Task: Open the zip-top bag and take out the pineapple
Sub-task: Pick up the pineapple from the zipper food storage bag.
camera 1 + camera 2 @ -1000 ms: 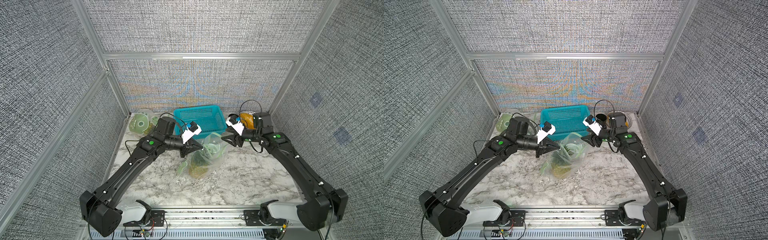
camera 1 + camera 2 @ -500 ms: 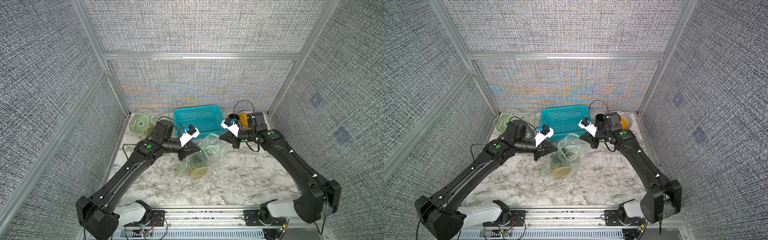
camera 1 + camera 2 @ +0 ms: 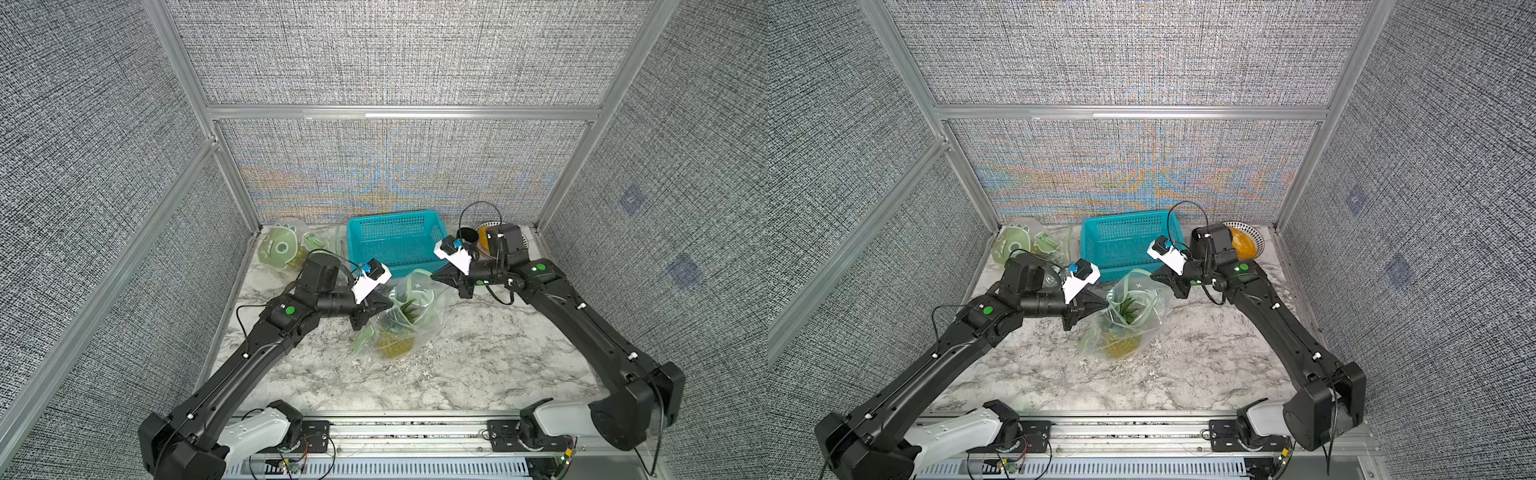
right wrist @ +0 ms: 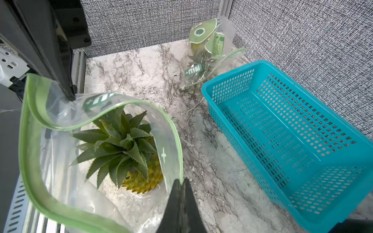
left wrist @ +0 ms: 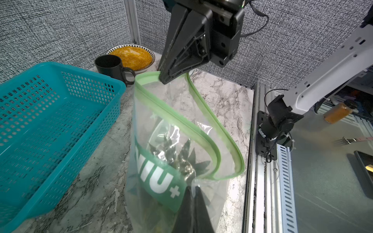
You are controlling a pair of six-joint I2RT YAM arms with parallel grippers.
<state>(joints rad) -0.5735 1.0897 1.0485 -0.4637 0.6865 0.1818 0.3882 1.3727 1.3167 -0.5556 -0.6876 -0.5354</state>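
Marble tabletop (image 3: 478,357), grey-walled cell. Bag (image 3: 419,328) stands mid-table. Left gripper (image 3: 388,306) and right gripper (image 3: 434,275) each pinch opposite rim sides, probably to spread the mouth. Pineapple (image 4: 129,153) sits inside, crown up.

Right gripper (image 4: 179,181) now tight on bag (image 4: 170,133)

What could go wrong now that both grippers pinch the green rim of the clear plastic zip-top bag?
1. The left gripper and right gripper are both shut on the clear zip-top bag; freeing either to reach the spiky-crowned yellow pineapple may let the mouth collapse.
2. Each pinches only thin film, so pulling wider might tear it or slip off.
3. The black mug stands close behind the right gripper and could be knocked.
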